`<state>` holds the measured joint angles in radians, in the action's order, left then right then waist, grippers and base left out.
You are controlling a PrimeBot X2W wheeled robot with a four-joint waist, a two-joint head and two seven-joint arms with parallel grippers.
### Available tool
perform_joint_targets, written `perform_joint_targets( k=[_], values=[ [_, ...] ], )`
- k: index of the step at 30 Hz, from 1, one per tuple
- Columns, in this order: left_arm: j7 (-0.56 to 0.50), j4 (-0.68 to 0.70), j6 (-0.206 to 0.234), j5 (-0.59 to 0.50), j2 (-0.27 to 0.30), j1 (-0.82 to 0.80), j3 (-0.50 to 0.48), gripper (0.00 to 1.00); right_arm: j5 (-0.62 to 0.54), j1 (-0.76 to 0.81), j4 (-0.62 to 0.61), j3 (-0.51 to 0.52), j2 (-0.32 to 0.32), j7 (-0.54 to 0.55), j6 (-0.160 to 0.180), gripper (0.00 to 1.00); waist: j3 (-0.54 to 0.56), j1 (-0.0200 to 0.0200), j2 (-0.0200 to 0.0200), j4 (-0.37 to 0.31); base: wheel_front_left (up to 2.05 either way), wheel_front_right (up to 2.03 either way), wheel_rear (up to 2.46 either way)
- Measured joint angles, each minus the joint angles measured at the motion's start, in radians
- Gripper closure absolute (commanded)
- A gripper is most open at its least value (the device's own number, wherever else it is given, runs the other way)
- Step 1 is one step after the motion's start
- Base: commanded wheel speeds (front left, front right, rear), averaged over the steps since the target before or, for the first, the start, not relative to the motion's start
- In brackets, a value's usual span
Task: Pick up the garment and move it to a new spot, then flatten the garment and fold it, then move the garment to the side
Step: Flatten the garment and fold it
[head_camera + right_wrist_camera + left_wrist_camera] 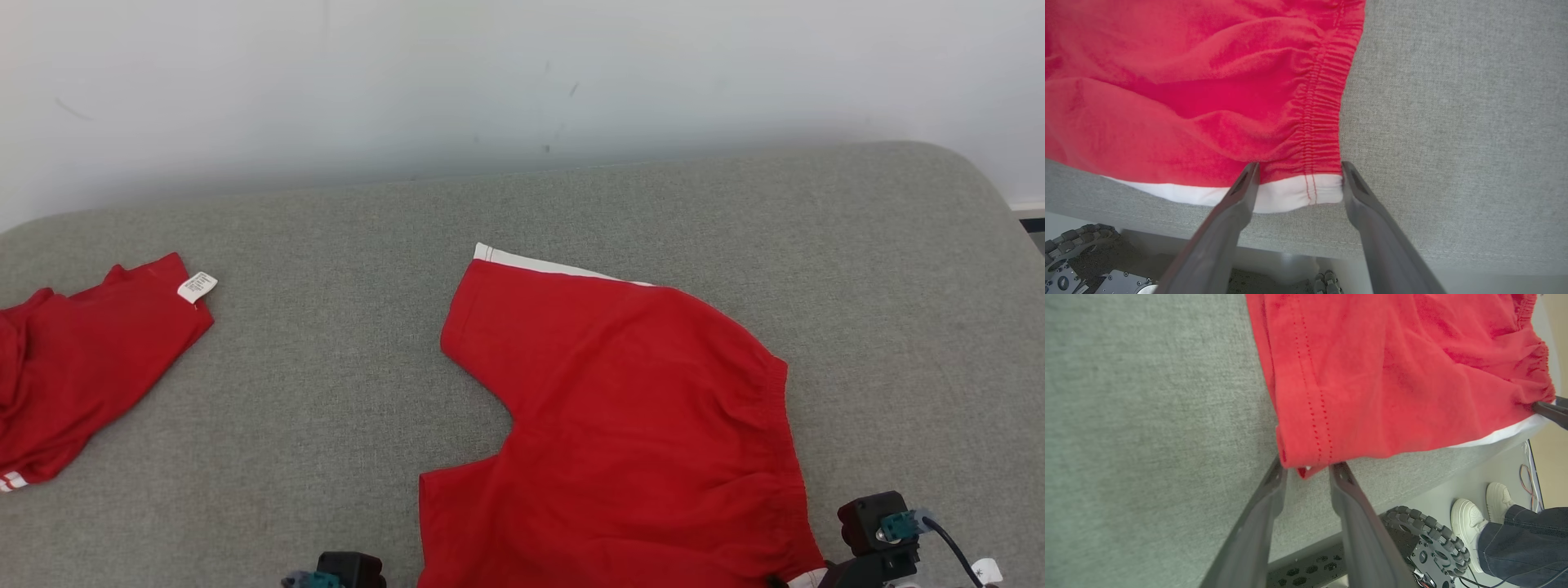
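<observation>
The garment [620,425], a pair of red shorts with a white side stripe and a gathered elastic waistband, lies spread on the grey fabric-covered tabletop [326,408], its near edge at the tabletop's front rim. In the left wrist view the stitched hem corner of one leg sits right between the fingertips of the left gripper [1309,467], whose fingers stand partly closed with a gap still showing between them, so the cloth is not pinched. In the right wrist view the right gripper [1298,167] stands wide open and holds nothing: one fingertip lies over the red cloth just above the white band, the other just beside the waistband's outer edge, so the white corner lies between them. Well off to the left gripper's far side a second red garment [82,359] with a white label lies crumpled. Beyond the tabletop's edge, below the left gripper, stand a person's white shoes [1470,514].
</observation>
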<state>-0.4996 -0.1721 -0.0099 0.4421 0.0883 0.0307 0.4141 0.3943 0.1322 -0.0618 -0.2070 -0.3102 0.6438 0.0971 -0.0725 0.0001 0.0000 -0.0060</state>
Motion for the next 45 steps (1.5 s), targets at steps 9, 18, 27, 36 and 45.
perform_joint_targets(
  k=[9,18,27,36,45],
  values=[
    [0.008,-0.009,-0.009,0.0,0.0,0.0,0.005,1.0,0.0,0.0,-0.009,0.002,0.001,0.016,0.001,0.33,0.0,0.0,0.0,0.001,0.0,0.0,0.0],
    [0.028,0.001,-0.018,0.008,0.006,0.002,-0.007,1.0,0.001,0.002,-0.029,0.005,-0.002,0.018,0.001,1.0,0.009,0.0,0.0,0.004,0.0,0.0,0.0],
    [0.035,0.004,-0.026,0.011,0.009,0.02,-0.005,1.0,0.008,0.029,-0.035,0.012,-0.011,0.035,0.009,0.72,0.022,0.0,0.0,0.009,0.0,0.0,0.0],
    [0.035,0.006,-0.026,0.011,0.011,0.03,-0.003,1.0,0.01,0.049,-0.035,0.011,-0.01,0.057,0.01,0.0,0.026,0.0,0.0,0.009,0.0,0.0,0.0],
    [0.035,0.019,-0.026,0.011,0.013,0.03,-0.002,1.0,0.011,0.05,-0.034,0.017,-0.011,0.069,0.01,0.0,0.02,-0.0001,0.0,0.008,0.0,0.0,0.0]
  ],
)
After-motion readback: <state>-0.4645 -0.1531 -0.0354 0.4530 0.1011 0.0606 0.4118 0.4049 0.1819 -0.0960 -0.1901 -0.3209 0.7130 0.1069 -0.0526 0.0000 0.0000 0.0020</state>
